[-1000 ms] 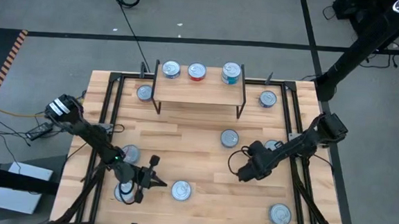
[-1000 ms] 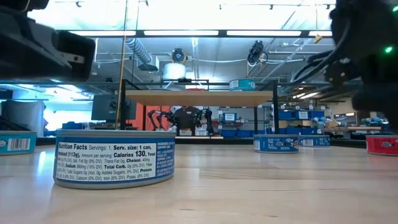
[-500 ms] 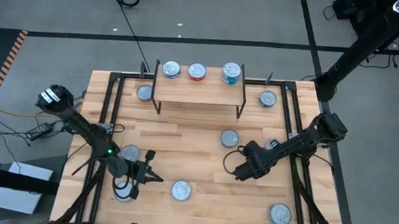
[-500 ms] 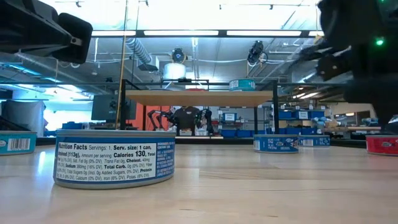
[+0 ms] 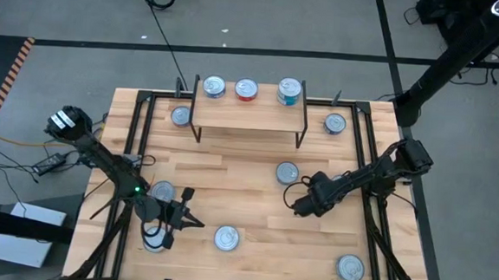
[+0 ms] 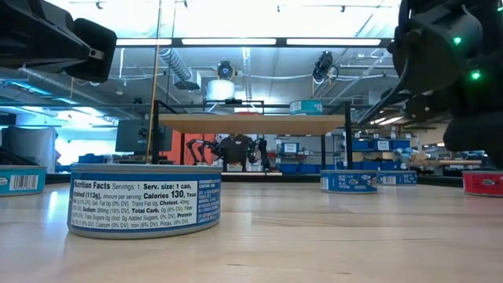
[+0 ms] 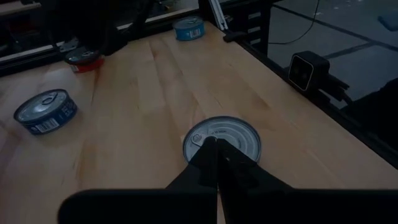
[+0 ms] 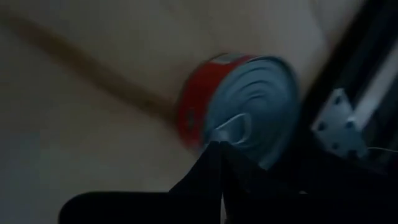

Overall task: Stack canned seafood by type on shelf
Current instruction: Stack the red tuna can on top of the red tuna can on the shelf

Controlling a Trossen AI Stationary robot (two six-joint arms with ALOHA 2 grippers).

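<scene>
The shelf [image 5: 249,112] is sitting at the far edge of the table [image 5: 230,178], and four tins are already lying on its plank: a blue tin [image 5: 214,87], a red tin [image 5: 246,89] and a stack of two with a teal tin [image 5: 289,91] on top, side by side, each apart from the next. The rest of the tins are lying scattered over the table, among them one by the shelf's left leg [image 5: 180,116], one off to its right [image 5: 335,123], one in the middle [image 5: 287,172] and one at the near right corner [image 5: 349,267].

Both arms are hanging low and carrying nothing. The left gripper [image 5: 194,223] is hovering with its fingers pressed together, pointing toward a near tin [image 5: 226,237]; its wrist view is looking past the closed tips at a slant onto that silver top [image 7: 222,139]. The right gripper [image 5: 300,205] is also closed and empty, and its wrist view is showing a red-sided tin [image 8: 239,109] just beyond the tips, near the table's frame.

I'd say this is the reaching stage, between placements. Either gripper will need to spread its fingers before coming down around a tin, then carry it onto the matching one on the shelf.
</scene>
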